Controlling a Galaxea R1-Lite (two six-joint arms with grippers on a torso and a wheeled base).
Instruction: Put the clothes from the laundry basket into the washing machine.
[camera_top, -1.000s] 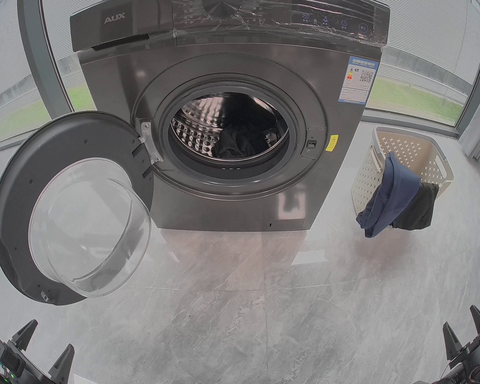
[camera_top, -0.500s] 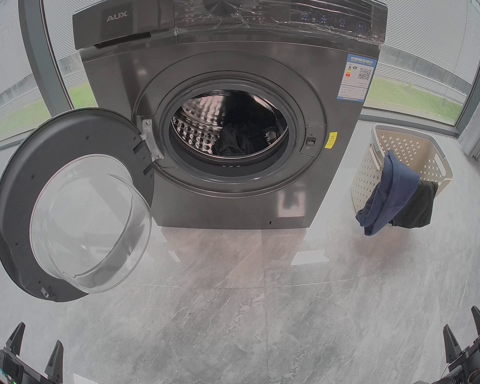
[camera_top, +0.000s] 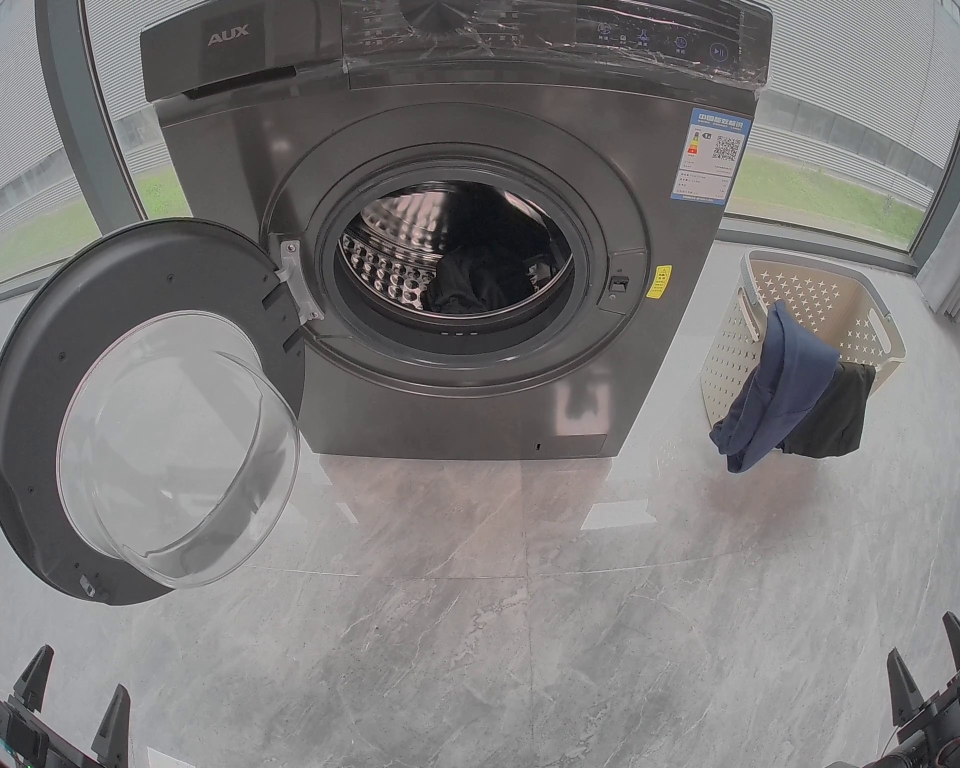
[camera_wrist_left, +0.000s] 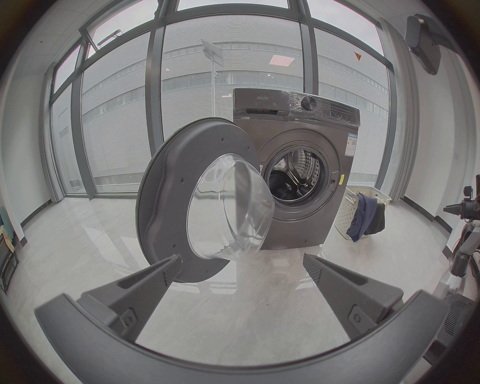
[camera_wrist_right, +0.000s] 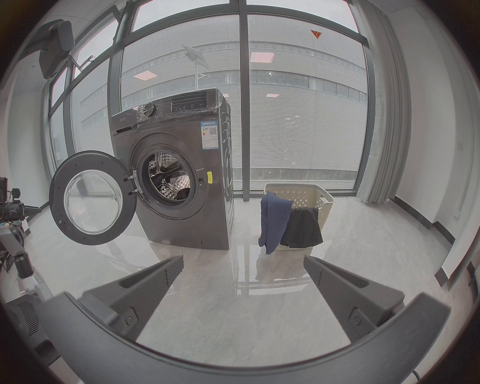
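A grey washing machine (camera_top: 450, 240) stands ahead with its round door (camera_top: 150, 420) swung open to the left. Dark clothes (camera_top: 470, 280) lie inside the drum. To its right sits a cream laundry basket (camera_top: 830, 300) with a blue garment (camera_top: 775, 395) and a black garment (camera_top: 835, 420) draped over its front rim. My left gripper (camera_top: 72, 690) is low at the near left, open and holding nothing. My right gripper (camera_top: 930, 660) is low at the near right, also open. The wrist views show the machine (camera_wrist_left: 300, 170), the basket (camera_wrist_right: 305, 197) and the blue garment (camera_wrist_right: 274, 220) from farther back.
Grey marble floor (camera_top: 520, 600) stretches between me and the machine. Tall windows (camera_wrist_right: 300, 100) run behind the machine and basket. The open door juts out over the floor on the left.
The left gripper has moved a little to the left in the head view. The picture has shifted slightly. The clothes and basket have not moved.
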